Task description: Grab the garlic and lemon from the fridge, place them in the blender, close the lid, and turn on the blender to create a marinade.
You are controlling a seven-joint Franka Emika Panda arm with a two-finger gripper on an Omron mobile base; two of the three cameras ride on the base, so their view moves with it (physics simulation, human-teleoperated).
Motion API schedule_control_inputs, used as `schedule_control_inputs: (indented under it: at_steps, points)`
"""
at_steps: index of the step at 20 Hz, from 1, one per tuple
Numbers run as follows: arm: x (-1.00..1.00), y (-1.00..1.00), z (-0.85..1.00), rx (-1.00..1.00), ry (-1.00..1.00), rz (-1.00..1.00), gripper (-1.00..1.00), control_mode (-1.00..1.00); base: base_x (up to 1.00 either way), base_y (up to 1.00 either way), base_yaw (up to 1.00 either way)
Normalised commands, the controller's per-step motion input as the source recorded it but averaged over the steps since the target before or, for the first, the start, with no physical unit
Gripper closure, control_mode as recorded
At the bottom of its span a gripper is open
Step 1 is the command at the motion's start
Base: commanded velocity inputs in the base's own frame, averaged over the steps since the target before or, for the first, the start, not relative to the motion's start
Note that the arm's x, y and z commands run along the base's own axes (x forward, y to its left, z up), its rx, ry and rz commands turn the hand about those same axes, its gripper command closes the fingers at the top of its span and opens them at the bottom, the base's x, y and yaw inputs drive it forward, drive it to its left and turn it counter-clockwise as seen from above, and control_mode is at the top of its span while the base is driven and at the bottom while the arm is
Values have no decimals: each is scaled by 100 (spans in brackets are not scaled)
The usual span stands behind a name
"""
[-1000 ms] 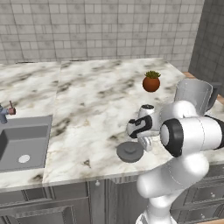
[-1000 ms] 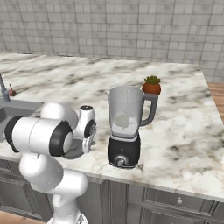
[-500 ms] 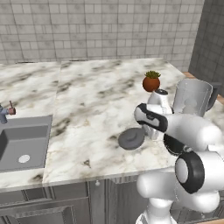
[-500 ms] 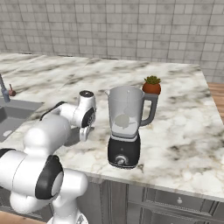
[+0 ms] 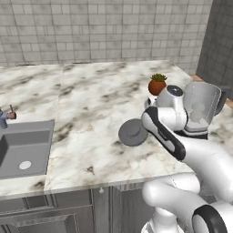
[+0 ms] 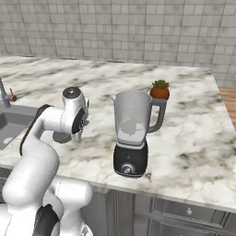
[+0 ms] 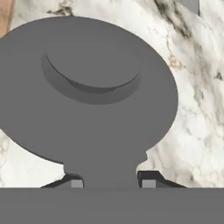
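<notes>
Lid (image 7: 87, 96) tab pinched by pincer (image 7: 109, 181), no writing seen, lid raised off worktop (image 5: 91, 113) since earlier, blender (image 6: 132, 133) unmoved

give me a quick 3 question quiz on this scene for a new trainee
1. True or false: the lid is already on the blender.
2. What is the gripper shut on? A) the potted plant B) the lid's side tab C) the jar handle
3. Fill in: a pale item lies inside the blender ____.

Key: 1 false, it is beside the blender, over the marble counter; 2 B; 3 jar.
</notes>
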Motion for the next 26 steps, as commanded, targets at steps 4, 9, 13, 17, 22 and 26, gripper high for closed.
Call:
schedule_control_inputs:
  at_steps: [4,9,13,17,22,26]
  points:
    - [-23,1,100,0,-8,-1,100,-100,0,0,0]
    - [-39,-6,100,2,-9,-1,100,-100,0,0,0]
    - [-44,-28,100,3,-13,0,100,-100,0,0,0]
    - [-37,-54,100,5,-13,0,100,-100,0,0,0]
    - [-1,-91,99,10,-6,0,100,-100,0,0,0]
    - [0,-92,100,14,-1,0,100,-100,0,0,0]
